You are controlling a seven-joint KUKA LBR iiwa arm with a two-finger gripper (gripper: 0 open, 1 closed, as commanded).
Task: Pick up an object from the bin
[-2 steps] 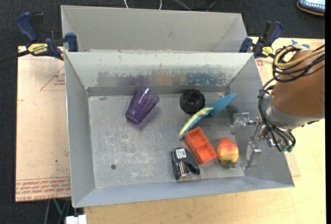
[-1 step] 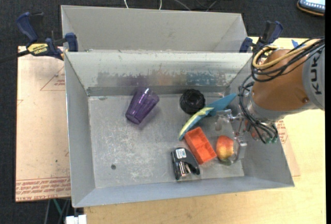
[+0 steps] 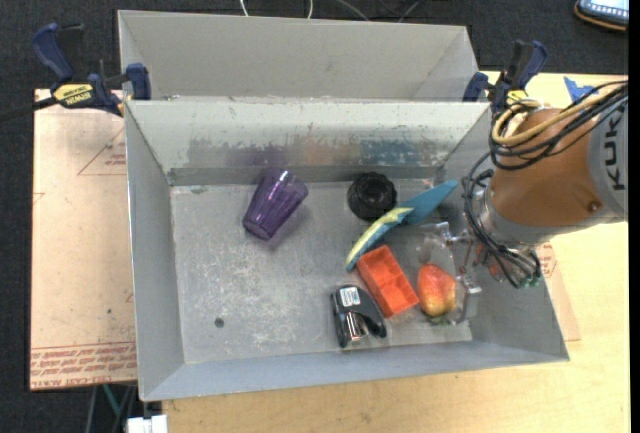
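1. Arm [image 3: 548, 173] enters from the right of the camera view, over the bin's [image 3: 150, 251] right wall. Orange cover and dark cables sit at the wrist.
2. Gripper [image 3: 455, 273] is low in the front right part of the bin, close to the floor.
3. Gripper state: cannot tell from this view whether it is spread or closed. The wrist and cables hide much of it.
4. Nearest thing: 1 round orange-and-yellow fruit [image 3: 434, 291] on the bin floor near the front right corner. It lies just beside the gripper, on the gripper's left and slightly toward the front wall. Contact between the 2 cannot be made out.
5. Orange block [image 3: 387, 282] lies just left of the fruit, tilted, touching or nearly touching it.
6. Small black device [image 3: 352, 314] with a white label lies left of the orange block, near the front wall.
7. Yellow curved piece [image 3: 375, 236] lies behind the orange block. A blue flat piece [image 3: 432, 199] runs from its upper end toward the wrist.
8. Black round object [image 3: 372, 194] sits near the back wall, behind the yellow piece.
9. Purple cup [image 3: 273, 203] lies on its side toward the back left, well apart from the gripper.
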